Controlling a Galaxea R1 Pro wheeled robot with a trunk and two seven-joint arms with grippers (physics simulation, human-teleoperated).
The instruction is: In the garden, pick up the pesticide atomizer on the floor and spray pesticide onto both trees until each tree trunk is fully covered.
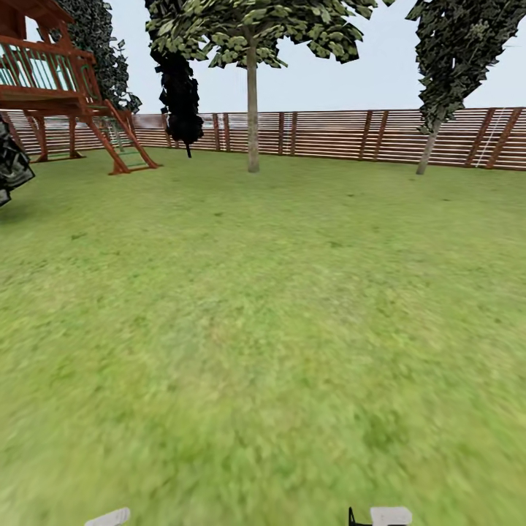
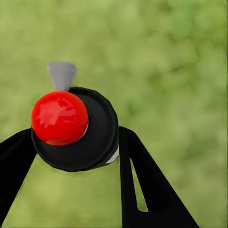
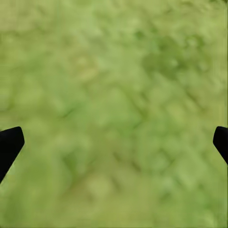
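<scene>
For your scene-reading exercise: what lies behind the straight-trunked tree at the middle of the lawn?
Behind the tree trunk runs the brown slatted fence, with pale sky above it. The trunk covers a narrow strip of fence; beyond the fence, nothing shows.

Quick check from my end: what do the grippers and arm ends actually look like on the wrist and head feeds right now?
The left gripper has matte black fingers, flat, wedge-shaped, with a long slot cut through one. The right gripper shows two black, pointed fingertips at the frame's edges. In the head view, light grey blocky arm ends sit at the bottom edge, the right with a small black part. No cables or markings are visible.
</scene>
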